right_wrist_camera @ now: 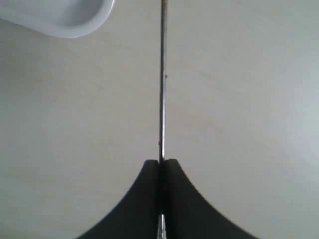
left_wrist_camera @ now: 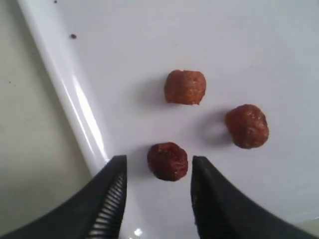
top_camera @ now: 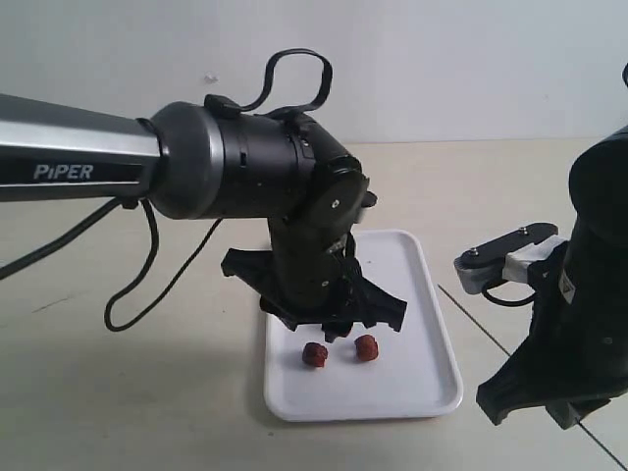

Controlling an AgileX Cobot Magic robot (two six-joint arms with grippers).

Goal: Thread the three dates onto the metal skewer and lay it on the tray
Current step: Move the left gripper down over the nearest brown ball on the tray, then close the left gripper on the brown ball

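Three reddish-brown dates lie on the white tray (left_wrist_camera: 75, 99). The nearest date (left_wrist_camera: 168, 161) sits below the fingertips of my open left gripper (left_wrist_camera: 159, 162), apart from both of them. The other two dates (left_wrist_camera: 185, 87) (left_wrist_camera: 246, 125) lie just beyond it. From outside, the left gripper (top_camera: 339, 332) hangs low over the tray (top_camera: 402, 383), with two dates (top_camera: 315, 354) (top_camera: 366, 347) showing in front of it and the third hidden. My right gripper (right_wrist_camera: 160, 162) is shut on the thin metal skewer (right_wrist_camera: 162, 74), which points straight out over the bare table.
The tray's rounded corner (right_wrist_camera: 65, 20) shows near the skewer's far end. My right arm (top_camera: 579, 324) stands to the right of the tray. A black cable (top_camera: 147, 285) hangs in a loop from my left arm. A thin dark line (top_camera: 461, 309) crosses the tabletop right of the tray.
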